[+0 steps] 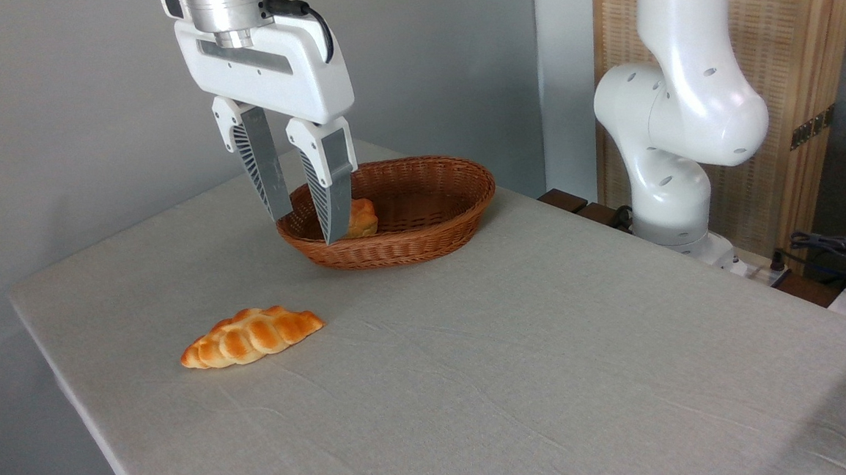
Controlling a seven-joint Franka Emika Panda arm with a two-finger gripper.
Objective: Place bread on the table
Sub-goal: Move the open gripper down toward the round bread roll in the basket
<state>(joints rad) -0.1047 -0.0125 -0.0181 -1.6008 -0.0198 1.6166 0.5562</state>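
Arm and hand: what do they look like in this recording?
The arm is glossy white with rounded joints and small dark oval recesses. The hand has a white boxy body under a silver metal flange, a black cable at its top, and two long grey ribbed fingers in white mounts.

The surface [549, 377] wore a matt, faintly wrinkled grey-beige cloth, and the basket [424, 248] was rough brown woven wicker. The pincer [307, 226] had a glossy white plastic body with ribbed grey fingers [264, 166]; the bread [360, 218] and the braided loaf [251, 336] looked smooth and shiny
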